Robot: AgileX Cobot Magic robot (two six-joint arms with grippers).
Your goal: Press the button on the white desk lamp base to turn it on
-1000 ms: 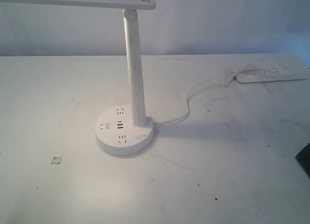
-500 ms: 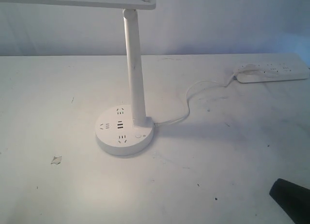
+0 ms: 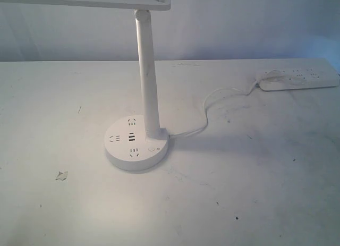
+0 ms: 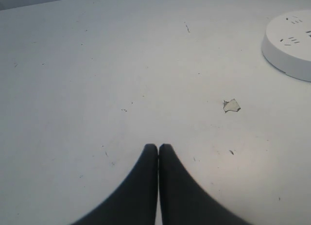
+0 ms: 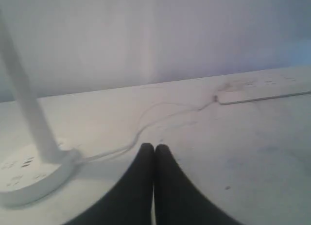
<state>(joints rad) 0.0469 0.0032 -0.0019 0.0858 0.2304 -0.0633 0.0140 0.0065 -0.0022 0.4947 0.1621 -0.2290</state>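
Observation:
The white desk lamp base (image 3: 137,143) sits on the table left of centre, its slim stem (image 3: 147,76) rising to the flat lamp head (image 3: 85,0). The button (image 3: 152,149) is a small ringed circle on the base's top, at the front right beside the stem foot. Neither gripper shows in the exterior view. My left gripper (image 4: 158,146) is shut and empty over bare table, well apart from the base (image 4: 291,45). My right gripper (image 5: 154,147) is shut and empty, with the base (image 5: 29,181) and stem (image 5: 29,108) off to one side; no button shows there.
A white cord (image 3: 212,105) curls from the base to a long white power strip (image 3: 297,78) at the back right. A small grey scrap (image 3: 61,176) lies on the table front left of the base, also seen as the scrap (image 4: 232,105) ahead of the left gripper.
A dark gripper showed at the right edge, then at the lower right corner of the exterior view; now it is out of that view. The lamp has not moved.

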